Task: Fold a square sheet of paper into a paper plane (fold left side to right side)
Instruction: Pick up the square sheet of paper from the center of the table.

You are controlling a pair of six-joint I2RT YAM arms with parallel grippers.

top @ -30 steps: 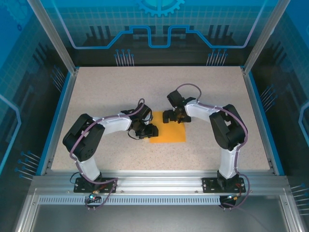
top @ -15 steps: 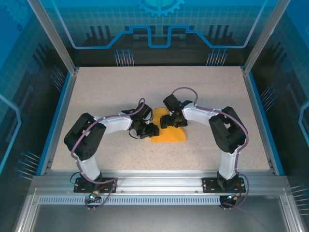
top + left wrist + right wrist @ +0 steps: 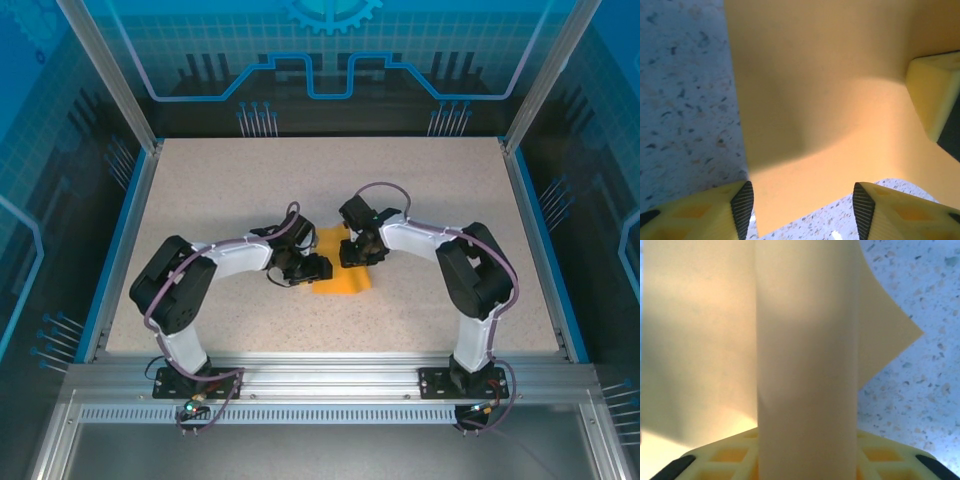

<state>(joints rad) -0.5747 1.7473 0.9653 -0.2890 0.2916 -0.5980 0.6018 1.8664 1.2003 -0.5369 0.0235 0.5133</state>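
Observation:
The square sheet of paper (image 3: 346, 284) is bright orange and lies bunched at mid-table between both grippers. My right gripper (image 3: 352, 254) sits on the sheet's right side. In the right wrist view a wide band of the paper (image 3: 807, 365) rises out of the right gripper (image 3: 807, 462), which is closing on it and has its fingertips covered. My left gripper (image 3: 314, 268) is at the sheet's left edge. In its wrist view the left gripper (image 3: 800, 202) is open, with a corner of the paper (image 3: 815, 100) flat between the fingers (image 3: 742, 206). A paper plane is out of view.
The speckled table (image 3: 230, 190) has blue side rails (image 3: 120, 240) and a metal frame along the near edge. A yellow finger of the right gripper (image 3: 932, 95) juts into the left wrist view at the right.
The right gripper has begun to close on the sheet's right side. The sheet has drawn in from the right and bulges. The left jaws stand a little wider.

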